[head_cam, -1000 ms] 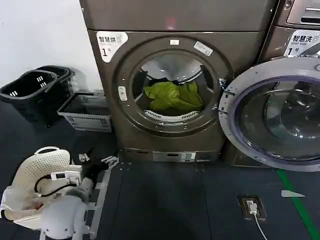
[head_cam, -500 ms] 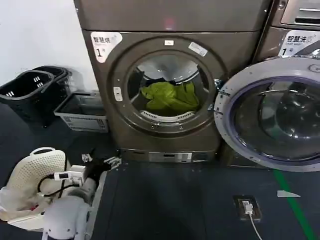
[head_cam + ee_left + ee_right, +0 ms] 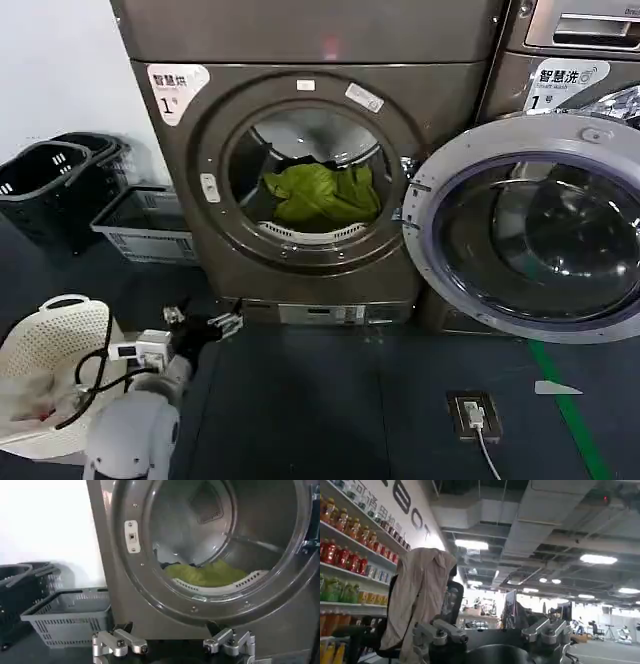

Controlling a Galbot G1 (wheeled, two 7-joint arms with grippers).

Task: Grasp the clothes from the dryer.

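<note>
Head view: The dryer [image 3: 300, 170] stands at the far centre with its round door [image 3: 520, 225] swung open to the right. The clothes [image 3: 320, 193] lie as a yellow-green heap in the lower part of the drum, resting just behind the perforated lip of the opening. The left gripper [image 3: 200, 327] sits low at the near left, above the dark floor [image 3: 320, 410], in front of and below the dryer's bottom panel. Its fingers stand wide apart and hold nothing. The clothes are well apart from it, higher and farther to the right. A white basket [image 3: 50, 350] lies at the near left beside the arm. A grey basket [image 3: 140, 225] and black baskets [image 3: 50, 185] stand left of the dryer against the wall.

Left wrist view: The left gripper [image 3: 172, 644] faces the dryer [image 3: 120, 605], fingers [image 3: 120, 642] spread wide and empty. The clothes [image 3: 210, 573] lie inside the drum, beyond and above the fingertips, with no contact. The grey basket [image 3: 70, 615] stands left of the machine.

Right wrist view: The right gripper [image 3: 492, 632] points upward toward a ceiling [image 3: 545, 535], its fingers [image 3: 442, 632] wide apart and empty. Shelves of bottles [image 3: 350, 545] and a chair draped with a beige garment [image 3: 420, 600] stand behind it.
</note>
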